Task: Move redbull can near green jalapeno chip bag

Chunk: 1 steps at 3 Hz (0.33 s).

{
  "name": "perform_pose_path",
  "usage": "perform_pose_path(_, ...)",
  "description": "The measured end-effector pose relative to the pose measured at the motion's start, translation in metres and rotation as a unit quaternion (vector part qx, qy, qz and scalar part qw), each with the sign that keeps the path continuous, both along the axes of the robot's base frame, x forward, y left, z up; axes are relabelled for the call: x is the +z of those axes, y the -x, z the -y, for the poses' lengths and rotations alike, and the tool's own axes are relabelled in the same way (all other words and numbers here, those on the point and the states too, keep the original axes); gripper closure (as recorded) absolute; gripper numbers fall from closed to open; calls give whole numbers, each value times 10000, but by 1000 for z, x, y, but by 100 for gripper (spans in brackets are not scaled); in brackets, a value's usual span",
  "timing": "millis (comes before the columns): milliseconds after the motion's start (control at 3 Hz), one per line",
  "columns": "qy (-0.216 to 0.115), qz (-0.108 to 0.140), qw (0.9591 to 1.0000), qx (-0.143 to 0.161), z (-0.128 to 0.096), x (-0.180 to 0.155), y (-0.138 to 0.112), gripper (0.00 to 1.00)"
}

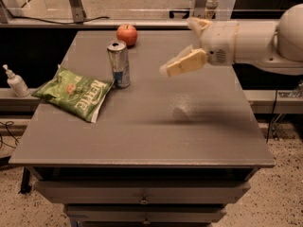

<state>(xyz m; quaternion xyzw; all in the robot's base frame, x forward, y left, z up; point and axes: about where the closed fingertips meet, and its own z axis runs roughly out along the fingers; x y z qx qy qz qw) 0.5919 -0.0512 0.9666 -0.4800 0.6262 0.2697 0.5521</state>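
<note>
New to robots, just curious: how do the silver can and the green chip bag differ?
The redbull can stands upright; the green jalapeno chip bag lies flat. The can is slim, silver and blue; the bag is wide, crinkled, bright green. Both rest on the table, close together; the gripper hangs in the air, apart from both.
</note>
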Motion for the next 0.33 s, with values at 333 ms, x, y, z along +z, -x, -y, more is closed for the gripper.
perform_pose_path(333, 69, 77, 9999, -126, 13, 10, 7, 0)
